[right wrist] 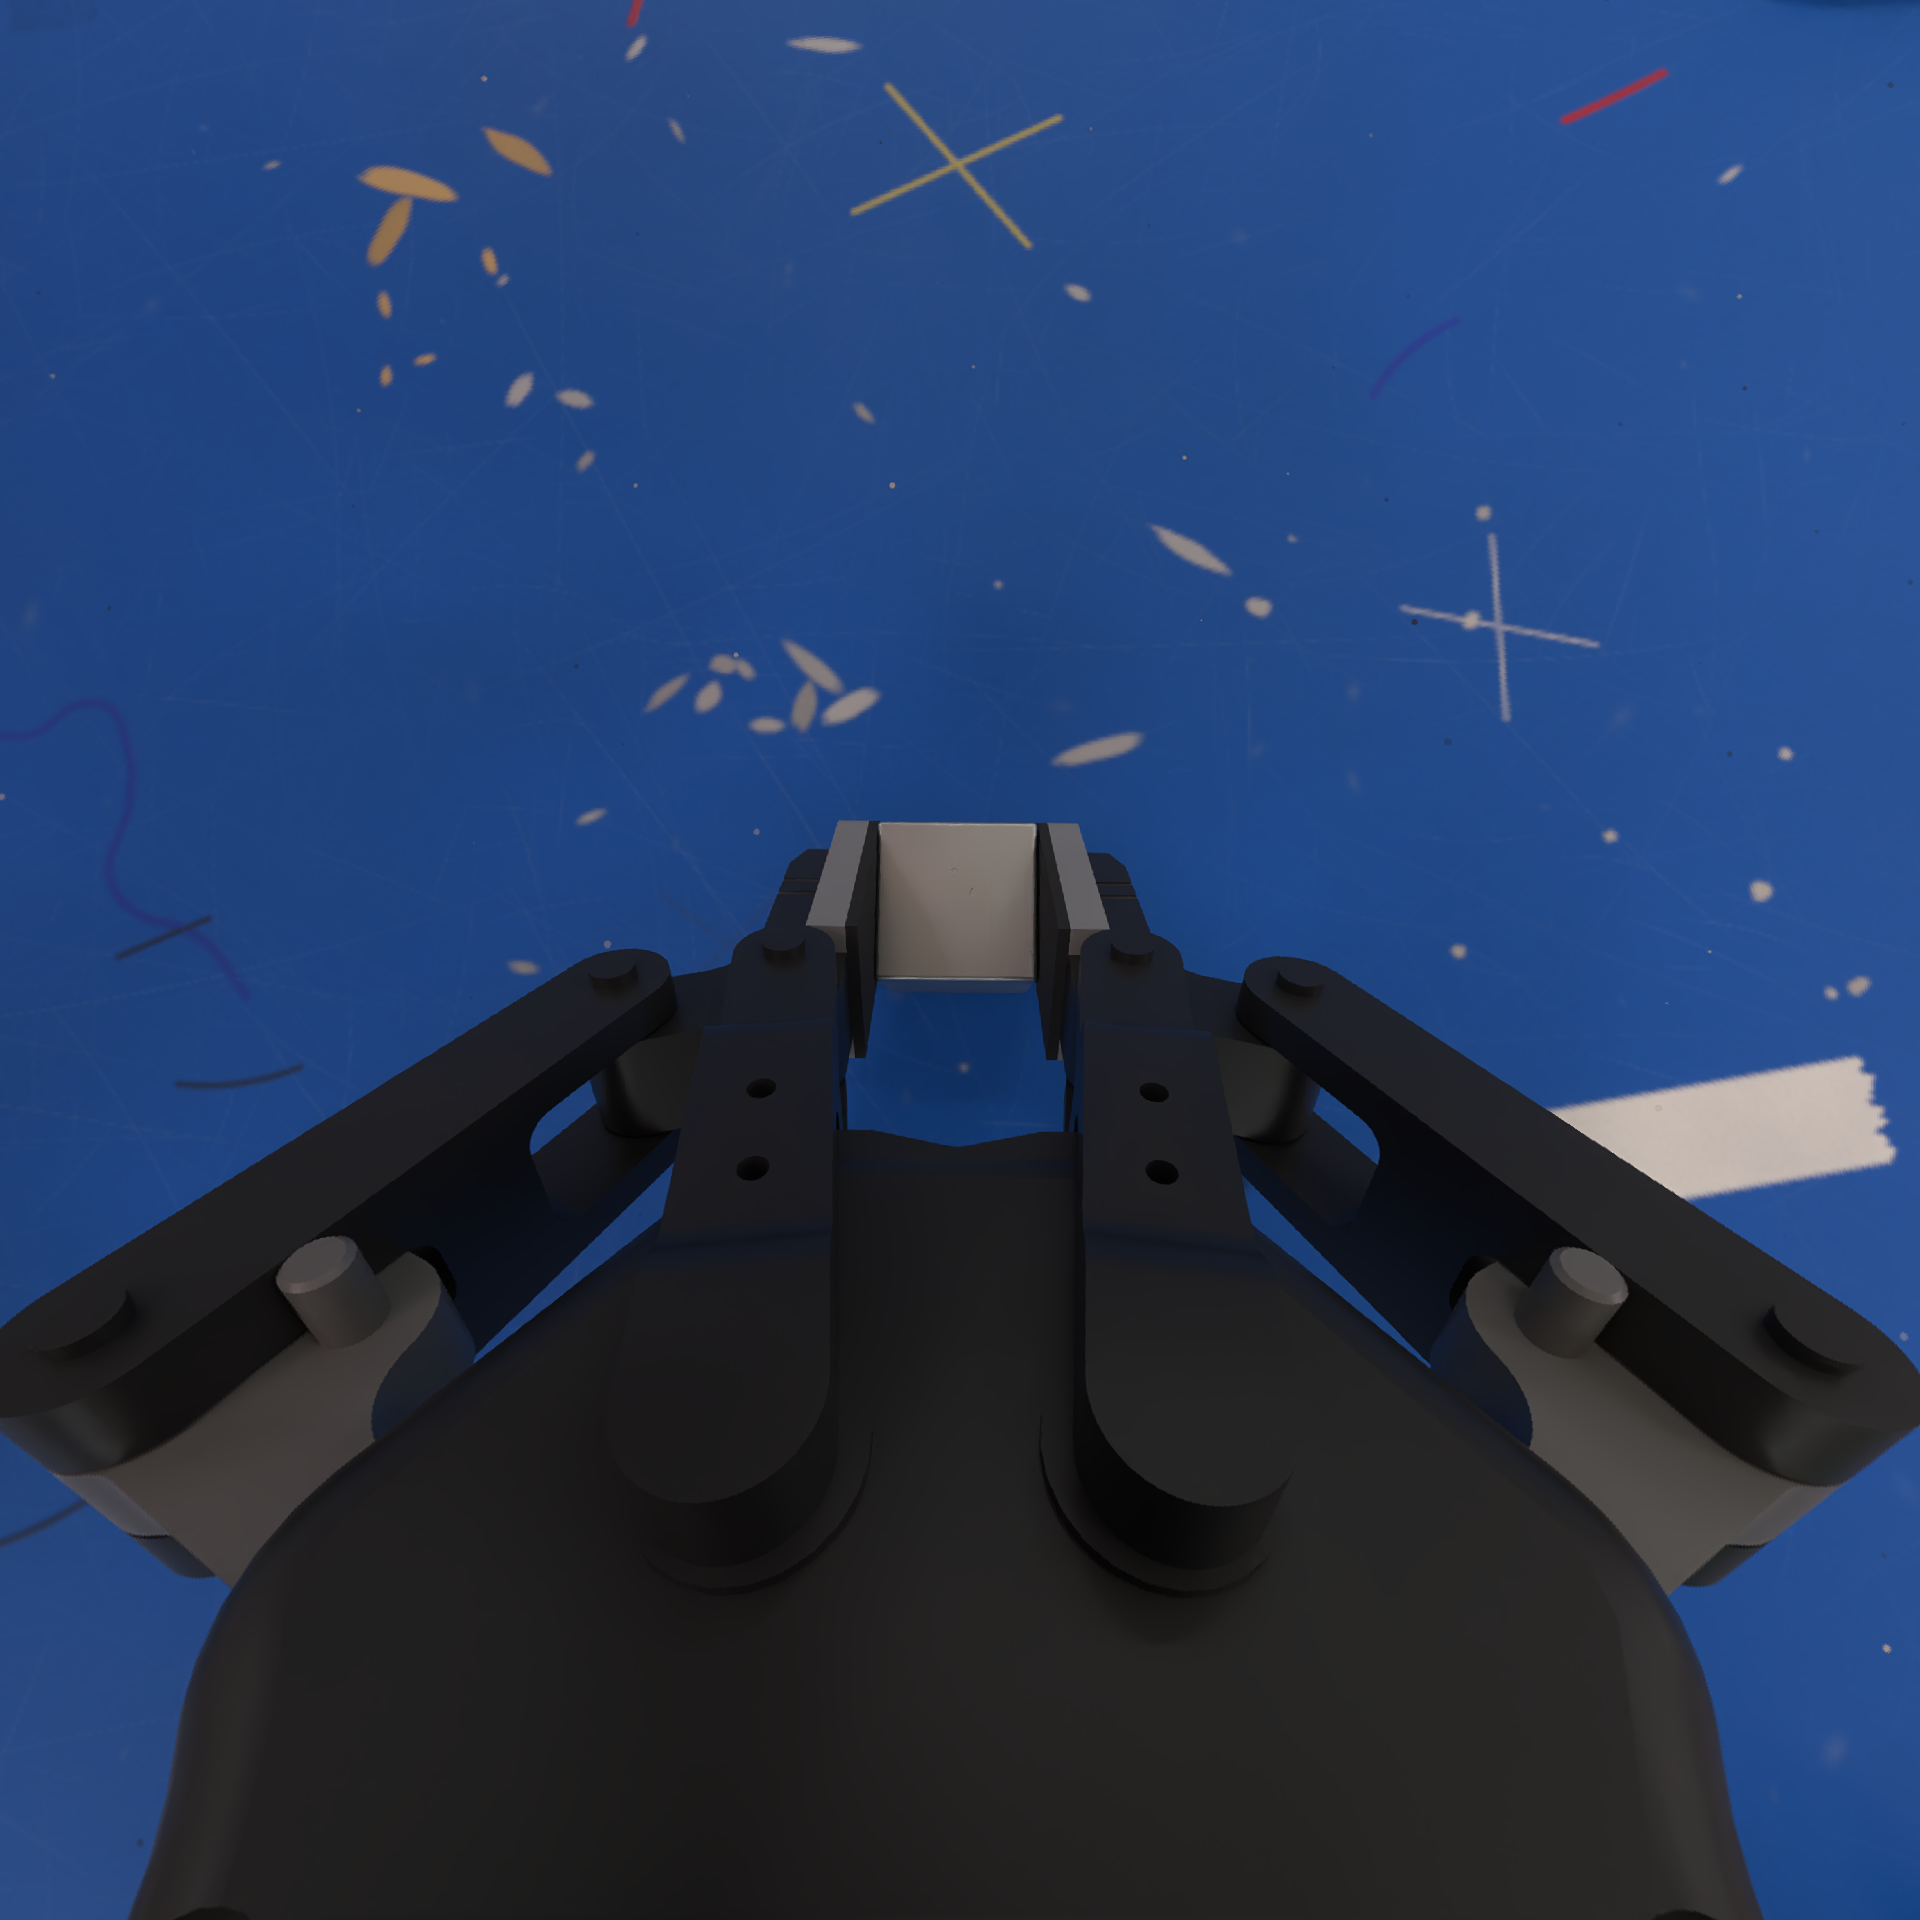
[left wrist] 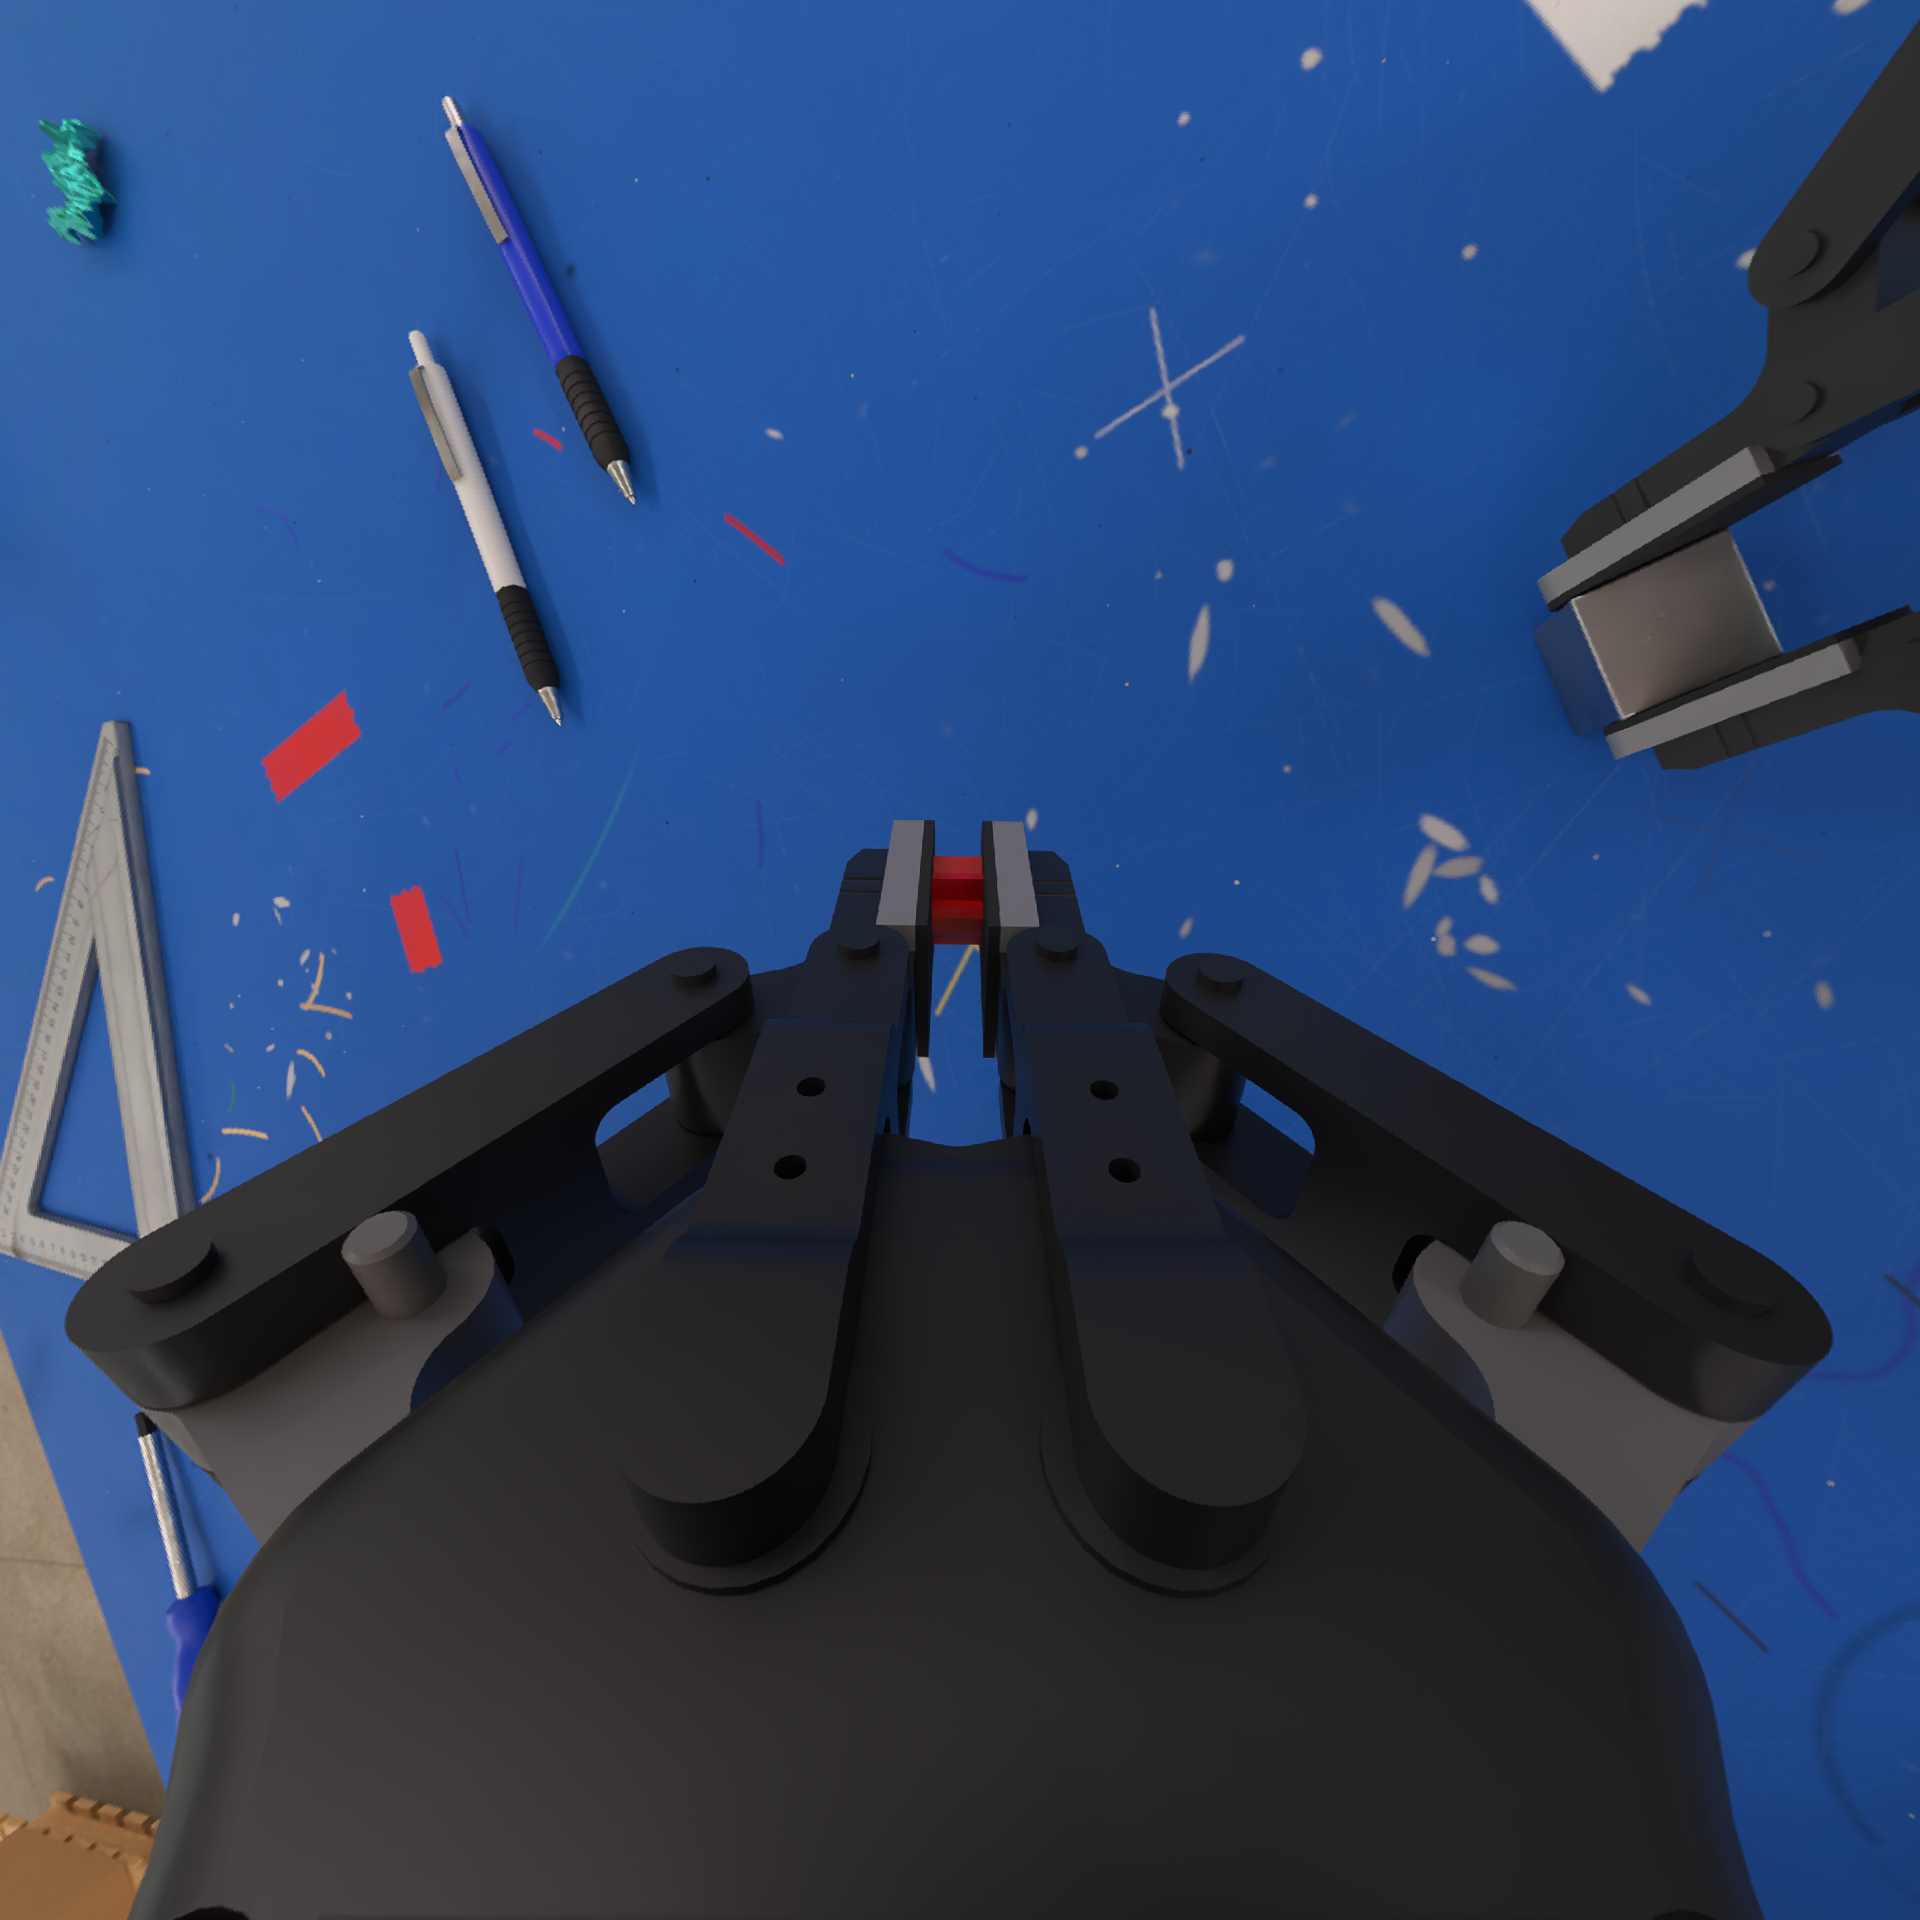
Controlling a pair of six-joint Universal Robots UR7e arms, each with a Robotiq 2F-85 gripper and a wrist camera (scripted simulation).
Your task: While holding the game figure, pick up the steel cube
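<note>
My left gripper (left wrist: 957, 873) is shut on a small red game figure (left wrist: 956, 898), held between its grey pads above the blue mat. My right gripper (right wrist: 957, 878) is shut on the steel cube (right wrist: 956, 902), a grey shiny block that fills the gap between its pads. The right gripper also shows in the left wrist view (left wrist: 1704, 644) at the right edge, with the steel cube (left wrist: 1668, 623) clamped between its pads. Whether the cube touches the mat or hangs clear of it I cannot tell.
A blue pen (left wrist: 535, 296) and a white pen (left wrist: 483, 525) lie at the upper left. A grey set square (left wrist: 140, 977) lies at the left edge, a crumpled teal object (left wrist: 75, 179) at the far upper left, a blue-handled tool (left wrist: 177, 1548) below. White tape (right wrist: 1725, 1132) is stuck on the mat.
</note>
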